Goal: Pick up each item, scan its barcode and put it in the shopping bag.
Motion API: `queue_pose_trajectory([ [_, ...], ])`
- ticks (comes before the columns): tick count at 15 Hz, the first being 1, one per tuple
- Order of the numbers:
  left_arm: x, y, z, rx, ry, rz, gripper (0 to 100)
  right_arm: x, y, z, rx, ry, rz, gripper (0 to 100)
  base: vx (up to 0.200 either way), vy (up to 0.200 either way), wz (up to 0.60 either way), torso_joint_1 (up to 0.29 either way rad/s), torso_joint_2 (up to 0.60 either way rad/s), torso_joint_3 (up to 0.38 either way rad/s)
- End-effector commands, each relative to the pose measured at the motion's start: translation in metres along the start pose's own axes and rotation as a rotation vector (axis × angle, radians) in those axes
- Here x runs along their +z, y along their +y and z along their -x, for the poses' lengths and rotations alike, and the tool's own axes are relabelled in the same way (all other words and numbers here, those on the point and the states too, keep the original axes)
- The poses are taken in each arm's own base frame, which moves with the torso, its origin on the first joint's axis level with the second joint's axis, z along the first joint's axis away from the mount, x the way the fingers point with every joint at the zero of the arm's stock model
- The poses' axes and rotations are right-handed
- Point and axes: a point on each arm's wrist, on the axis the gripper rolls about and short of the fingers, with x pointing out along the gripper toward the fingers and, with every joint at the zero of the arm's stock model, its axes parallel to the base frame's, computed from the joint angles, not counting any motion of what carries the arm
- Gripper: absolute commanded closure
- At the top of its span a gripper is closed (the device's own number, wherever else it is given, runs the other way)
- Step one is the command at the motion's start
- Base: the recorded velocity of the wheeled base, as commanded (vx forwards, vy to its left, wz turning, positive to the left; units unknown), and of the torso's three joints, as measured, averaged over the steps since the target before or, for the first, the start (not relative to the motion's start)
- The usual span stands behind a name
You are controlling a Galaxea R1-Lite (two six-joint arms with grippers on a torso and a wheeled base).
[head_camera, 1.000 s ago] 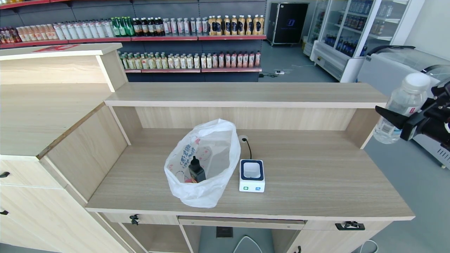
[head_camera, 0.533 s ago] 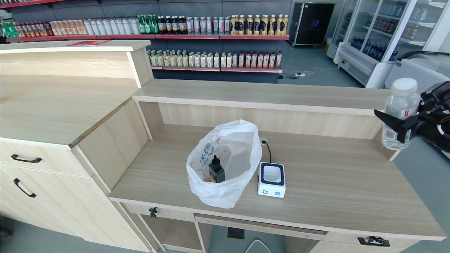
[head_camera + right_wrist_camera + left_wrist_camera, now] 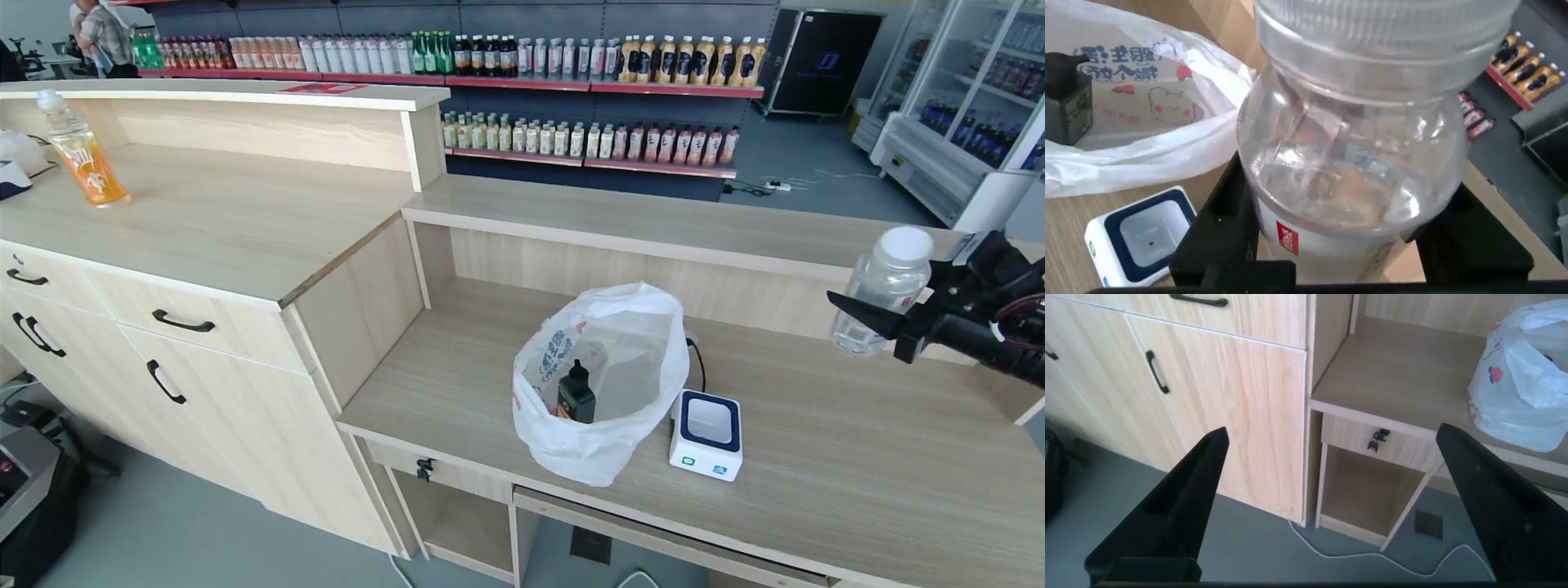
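A clear water bottle [image 3: 878, 298] with a white cap hangs upright above the right part of the lower counter [image 3: 857, 457], with my right gripper [image 3: 886, 327] shut on it. In the right wrist view the bottle [image 3: 1355, 163] sits between the black fingers [image 3: 1229, 237]. The white shopping bag [image 3: 608, 380] stands open mid-counter with a black bottle [image 3: 576, 394] inside. To the bag's right sits the white scanner [image 3: 707, 433]. My left gripper [image 3: 1327, 514] is open and holds nothing, high in front of the cabinet fronts [image 3: 1233, 408].
An orange drink bottle [image 3: 82, 151] stands on the higher left counter [image 3: 212, 229]. A raised ledge [image 3: 637, 216] runs behind the lower counter. Drawer handles [image 3: 181, 322] stick out on the left. A dark case [image 3: 24, 498] lies on the floor.
The head camera has swung left, shifting the whole picture right and bringing the orange bottle into view. My right gripper has carried the water bottle from past the counter's right end in over the counter.
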Motion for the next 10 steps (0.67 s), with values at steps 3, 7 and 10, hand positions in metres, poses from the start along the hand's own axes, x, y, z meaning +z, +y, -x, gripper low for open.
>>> queue_pose_trajectory([
  [3, 0.0, 0.0, 0.0, 0.001, -0.001, 0.0, 0, -0.029, 0.009, -0.014, 0.135, -0.093, -0.001, 100, 0.0, 0.0, 0.0, 0.0, 0.0, 0.0],
  [7, 0.0, 0.0, 0.0, 0.001, 0.0, 0.0, 0, -0.046, 0.014, -0.022, 0.197, -0.145, 0.01, 100, 0.0, 0.0, 0.0, 0.0, 0.0, 0.0],
  [10, 0.0, 0.0, 0.0, 0.001, -0.001, 0.0, 0, -0.055, 0.015, -0.029, 0.212, -0.174, 0.027, 100, 0.0, 0.0, 0.0, 0.0, 0.0, 0.0],
])
